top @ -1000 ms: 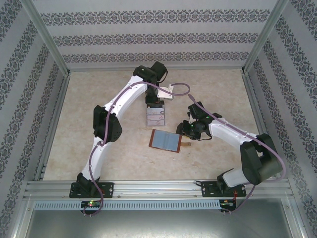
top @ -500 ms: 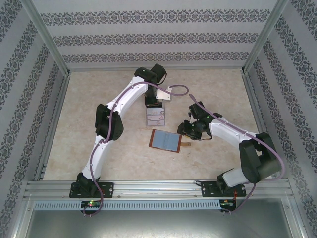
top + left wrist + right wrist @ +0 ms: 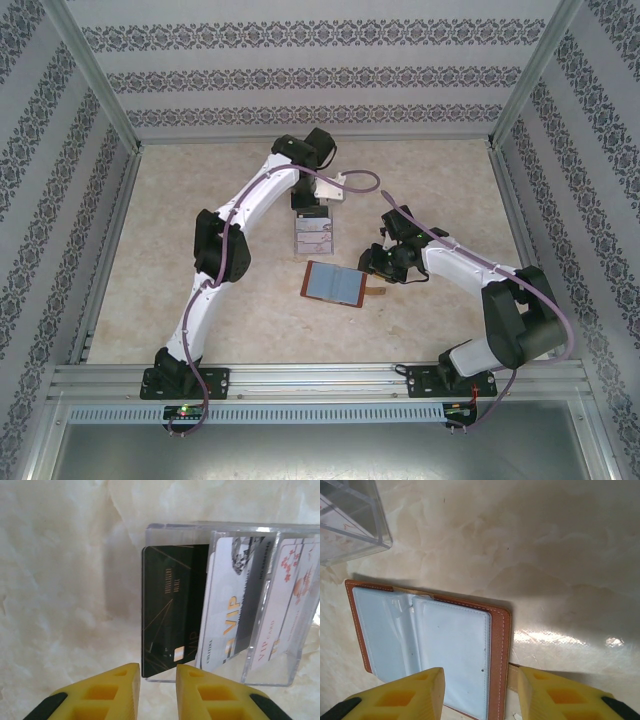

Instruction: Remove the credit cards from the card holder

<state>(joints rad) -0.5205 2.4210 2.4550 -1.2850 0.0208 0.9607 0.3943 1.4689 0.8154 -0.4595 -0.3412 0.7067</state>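
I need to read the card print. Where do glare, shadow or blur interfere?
Left wrist: glare streaks the rim of the clear plastic tray; the white VIP card reads sharp, the black card has faint gold print. Right wrist: glare spots on the marbled table right of the reddish-brown leather wallet, shadow beyond it. Top external: print too small.
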